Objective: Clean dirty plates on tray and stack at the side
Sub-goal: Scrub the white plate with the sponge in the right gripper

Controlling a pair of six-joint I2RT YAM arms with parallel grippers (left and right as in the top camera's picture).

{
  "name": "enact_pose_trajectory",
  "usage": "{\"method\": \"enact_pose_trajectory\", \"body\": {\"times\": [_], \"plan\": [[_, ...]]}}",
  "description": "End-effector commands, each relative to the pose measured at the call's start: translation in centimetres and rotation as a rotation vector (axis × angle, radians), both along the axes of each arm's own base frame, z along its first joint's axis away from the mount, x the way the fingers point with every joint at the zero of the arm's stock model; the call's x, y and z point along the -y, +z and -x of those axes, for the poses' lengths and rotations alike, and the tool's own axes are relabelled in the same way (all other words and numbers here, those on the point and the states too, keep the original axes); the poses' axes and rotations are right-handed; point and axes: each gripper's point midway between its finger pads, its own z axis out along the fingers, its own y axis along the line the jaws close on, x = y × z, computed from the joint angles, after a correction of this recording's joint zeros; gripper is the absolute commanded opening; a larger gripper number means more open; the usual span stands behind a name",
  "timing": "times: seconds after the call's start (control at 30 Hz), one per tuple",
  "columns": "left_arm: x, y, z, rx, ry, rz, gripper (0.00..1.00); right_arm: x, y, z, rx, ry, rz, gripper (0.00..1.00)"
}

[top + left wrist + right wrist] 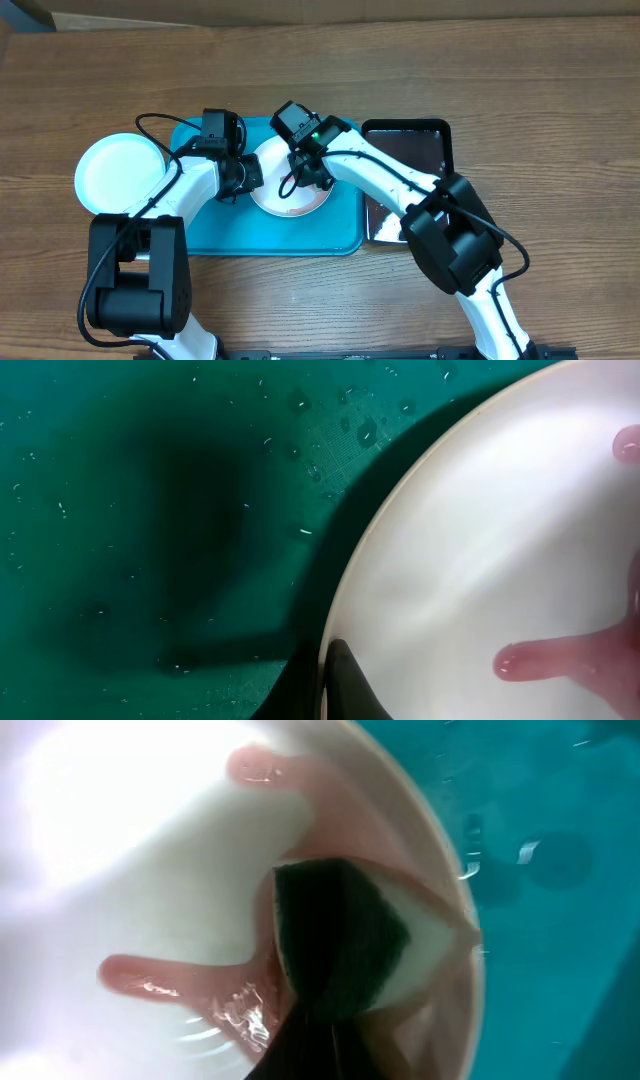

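A white plate (285, 203) lies on the turquoise tray (200, 235), smeared with pink-red streaks (170, 982). My left gripper (248, 176) is shut on the plate's left rim; in the left wrist view the fingers (345, 675) pinch the rim of the plate (480, 540) over the wet tray (150, 510). My right gripper (306, 178) is shut on a dark green sponge (335, 945) and presses it onto the plate (130, 840) near its rim. A second pale plate (120, 172) rests on the table left of the tray.
A glossy black tray (405, 145) sits against the turquoise tray's right side, partly under my right arm. Bare wooden table surrounds both trays. Small droplets and specks dot the turquoise tray floor.
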Motion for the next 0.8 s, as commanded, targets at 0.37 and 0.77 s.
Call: {"method": "enact_pose_trajectory", "body": {"times": [0.37,0.77], "plan": [[-0.1,-0.9,0.6,-0.029,0.007,-0.007,0.04,-5.5,4.8,2.8,-0.291,0.120,-0.418,0.04],[-0.1,-0.9,0.6,-0.029,0.007,-0.007,0.04,10.1,14.4,-1.1,-0.154,-0.120,-0.232,0.04]]}}
